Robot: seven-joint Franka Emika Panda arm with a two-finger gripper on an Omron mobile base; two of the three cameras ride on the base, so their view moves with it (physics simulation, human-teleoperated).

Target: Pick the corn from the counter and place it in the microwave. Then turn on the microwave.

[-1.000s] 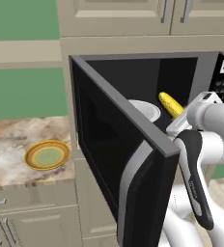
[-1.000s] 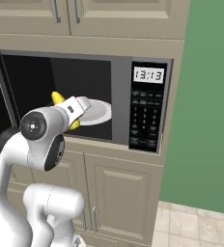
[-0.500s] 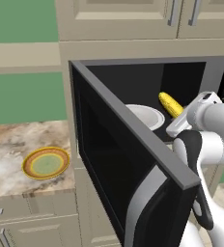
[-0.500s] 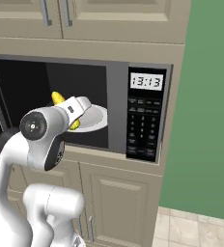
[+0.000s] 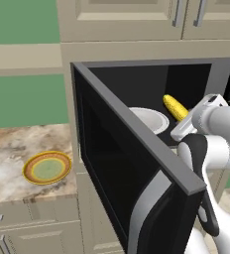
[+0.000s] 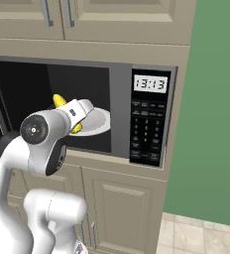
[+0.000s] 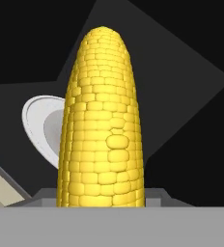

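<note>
The gripper (image 5: 182, 123) clasps the corn (image 7: 102, 125) inside the open microwave (image 6: 120, 114), with the white plate (image 5: 149, 119) just beside it.

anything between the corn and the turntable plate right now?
Nothing solid. In the hand view the corn stands up from the gripper with the white turntable plate behind it, bare dark microwave interior between. The left base view shows the same open gap.

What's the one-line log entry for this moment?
phase: placing | gripper: shut on corn | corn: inside open microwave, above turntable plate, unreleased | green plate: on counter
</note>
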